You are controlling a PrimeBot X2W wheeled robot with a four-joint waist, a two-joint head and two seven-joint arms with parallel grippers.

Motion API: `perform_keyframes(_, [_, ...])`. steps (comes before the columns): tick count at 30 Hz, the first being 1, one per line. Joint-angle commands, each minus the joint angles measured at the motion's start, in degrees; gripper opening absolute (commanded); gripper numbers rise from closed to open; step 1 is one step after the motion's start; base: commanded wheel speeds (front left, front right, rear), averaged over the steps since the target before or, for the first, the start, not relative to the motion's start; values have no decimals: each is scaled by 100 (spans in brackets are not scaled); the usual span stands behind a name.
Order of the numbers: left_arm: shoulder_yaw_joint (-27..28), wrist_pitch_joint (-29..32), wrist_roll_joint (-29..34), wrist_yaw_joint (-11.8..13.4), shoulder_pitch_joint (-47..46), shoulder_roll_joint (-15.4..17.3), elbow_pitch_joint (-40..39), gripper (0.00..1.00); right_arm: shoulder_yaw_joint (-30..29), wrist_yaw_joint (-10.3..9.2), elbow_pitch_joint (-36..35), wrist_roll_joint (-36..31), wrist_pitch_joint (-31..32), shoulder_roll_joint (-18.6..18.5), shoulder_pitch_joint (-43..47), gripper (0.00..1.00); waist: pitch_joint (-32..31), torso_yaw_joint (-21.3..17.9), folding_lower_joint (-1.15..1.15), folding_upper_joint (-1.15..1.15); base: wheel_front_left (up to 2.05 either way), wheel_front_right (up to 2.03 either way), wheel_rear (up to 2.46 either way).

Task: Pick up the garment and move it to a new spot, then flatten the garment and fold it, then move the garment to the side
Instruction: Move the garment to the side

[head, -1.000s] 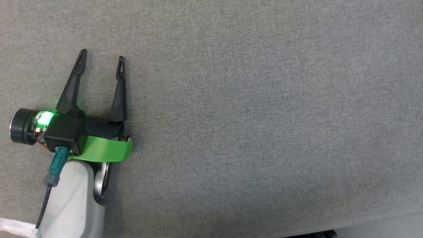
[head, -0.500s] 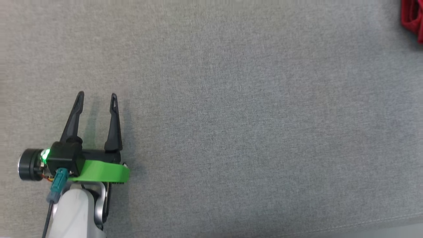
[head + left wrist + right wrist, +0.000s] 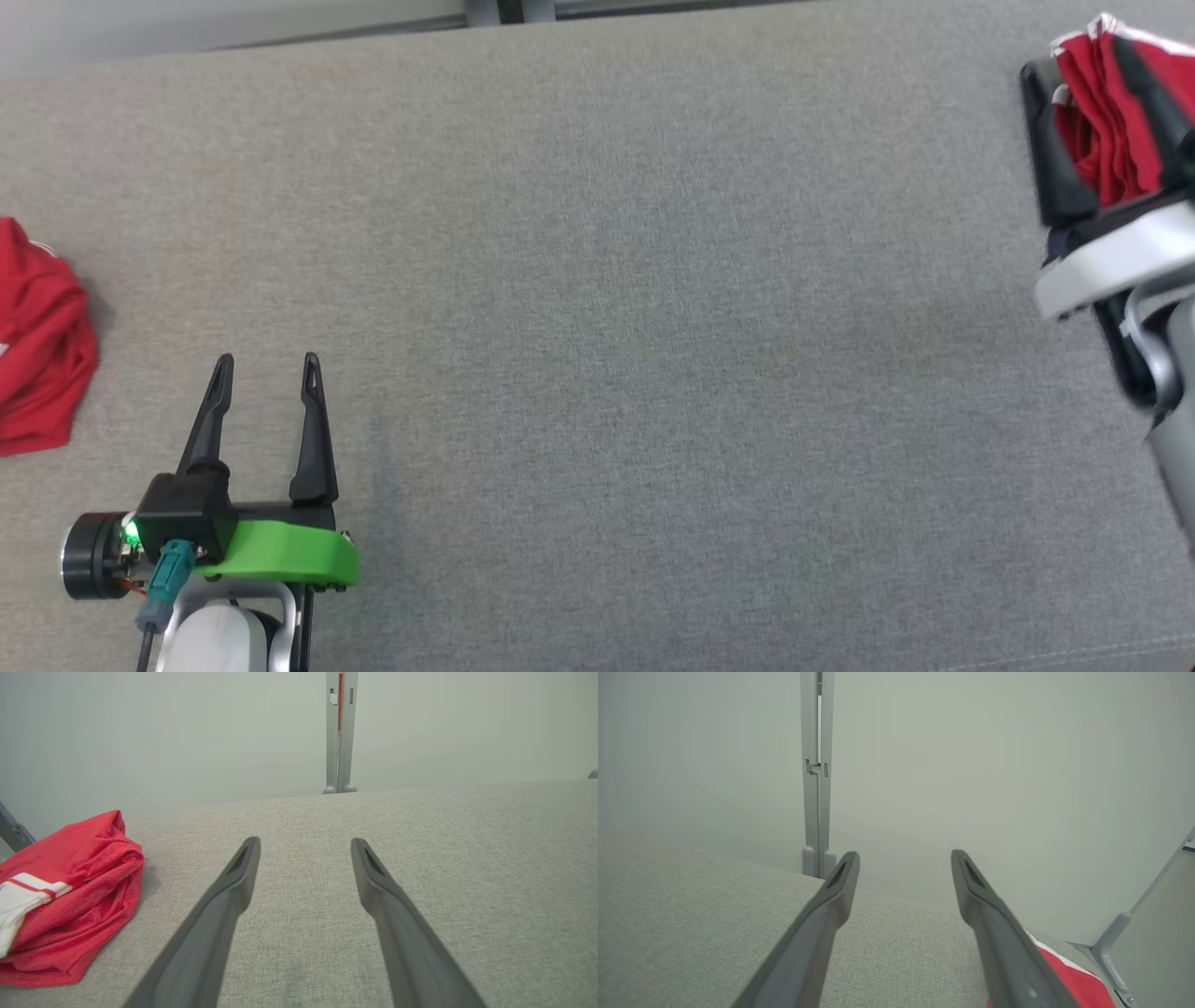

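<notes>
The left hand [image 3: 268, 359] hovers low over the grey fabric-covered tabletop [image 3: 653, 327]. Its two dark fingers stand wide apart with nothing between them. The left wrist view confirms this: the left hand [image 3: 304, 841] is spread and empty, with bare grey fabric under and ahead of it.

One red garment with a white band [image 3: 37, 345] lies in a loose bundle on the tabletop, off to the outer left of the left hand and clear of its fingers. In the left wrist view this garment [image 3: 79, 891] sits beside the left finger, apart from it.

The right hand [image 3: 1072, 56] is at the far right of the tabletop, directly over a second red garment [image 3: 1102, 131] with white trim. From the head view, red cloth shows between its fingers. In the right wrist view the right hand [image 3: 904, 854] is spread wide with nothing in the gap, and the second red garment [image 3: 1069, 982] lies below its right finger. Contact cannot be judged.

A pale wall [image 3: 187, 732] and a grey post [image 3: 341, 732] stand beyond the far edge, ahead of both hands.
</notes>
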Motion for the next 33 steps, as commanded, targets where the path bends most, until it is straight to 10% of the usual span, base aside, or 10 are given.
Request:
perform_keyframes(1, [32, -1, -12, -30, 108, 2, 20, 100, -51, -11, -90, -34, -14, 107, 270, 100, -352, 154, 0, 0, 0, 0, 0])
perform_keyframes(33, [120, 0, -29, -105, 931, -129, 413, 100, -1169, -11, -1573, -207, -15, 1781, 3879, 100, -1670, 377, 0, 0, 0, 0, 0])
